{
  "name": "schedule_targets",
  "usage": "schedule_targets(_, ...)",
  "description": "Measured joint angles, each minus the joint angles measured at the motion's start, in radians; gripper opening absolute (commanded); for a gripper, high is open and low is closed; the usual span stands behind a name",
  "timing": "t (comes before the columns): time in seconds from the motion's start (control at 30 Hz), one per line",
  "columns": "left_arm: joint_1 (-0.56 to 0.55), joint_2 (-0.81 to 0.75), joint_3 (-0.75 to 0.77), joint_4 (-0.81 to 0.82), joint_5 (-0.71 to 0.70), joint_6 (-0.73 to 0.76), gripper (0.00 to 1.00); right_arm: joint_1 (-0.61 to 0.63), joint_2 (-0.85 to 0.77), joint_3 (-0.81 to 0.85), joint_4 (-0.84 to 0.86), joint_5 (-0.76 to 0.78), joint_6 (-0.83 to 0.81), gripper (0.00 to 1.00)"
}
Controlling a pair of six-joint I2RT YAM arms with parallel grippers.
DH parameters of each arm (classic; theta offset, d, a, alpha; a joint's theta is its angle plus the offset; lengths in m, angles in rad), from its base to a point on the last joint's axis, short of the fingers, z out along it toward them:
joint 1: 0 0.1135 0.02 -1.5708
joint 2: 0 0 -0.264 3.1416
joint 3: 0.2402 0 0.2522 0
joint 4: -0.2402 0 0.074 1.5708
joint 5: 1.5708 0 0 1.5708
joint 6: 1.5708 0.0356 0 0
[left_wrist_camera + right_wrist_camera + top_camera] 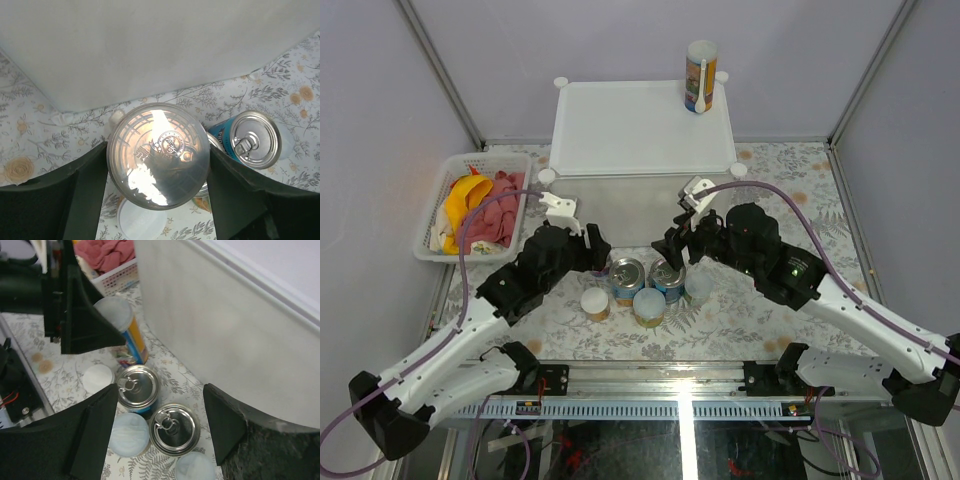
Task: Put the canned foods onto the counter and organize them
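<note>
The white counter (620,135) stands at the back with one tall canister (700,75) on its far right corner. My left gripper (597,250) is shut on a second tall pale-lidded canister (157,155), upright in front of the counter; it also shows in the right wrist view (120,320). Two blue-labelled steel cans (627,272) (667,277) stand beside it, with three small white-lidded jars (594,302) (649,305) (698,285) around them. My right gripper (160,390) is open and empty above the steel cans (135,385) (175,422).
A white mesh basket (430,235) at the left holds a yellow cloth (465,190) and a pink cloth (500,215). The counter's front wall (225,330) rises just behind the cans. The two arms are close together over the cluster.
</note>
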State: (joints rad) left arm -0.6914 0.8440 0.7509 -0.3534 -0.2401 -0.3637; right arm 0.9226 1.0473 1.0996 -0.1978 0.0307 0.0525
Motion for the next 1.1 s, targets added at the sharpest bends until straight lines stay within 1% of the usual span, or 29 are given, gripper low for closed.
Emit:
schedule_targets(0.23, 0.000, 0.050, 0.138, -0.052, 0.068, 0.064, 0.00, 0.010, -0.037, -0.036, 0.001, -0.114, -0.018, 0.77)
schedule_targets(0.5, -0.003, 0.093, 0.294, -0.075, 0.210, 0.091, 0.00, 0.014, -0.056, -0.055, 0.031, -0.208, -0.019, 0.77)
schedule_targets(0.8, -0.003, 0.149, 0.423, -0.113, 0.336, 0.093, 0.00, 0.030, -0.060, -0.096, 0.101, -0.236, -0.023, 0.78)
schedule_targets(1.1, -0.003, 0.185, 0.509, -0.156, 0.443, 0.092, 0.00, 0.040, -0.051, -0.097, 0.147, -0.235, -0.062, 0.78)
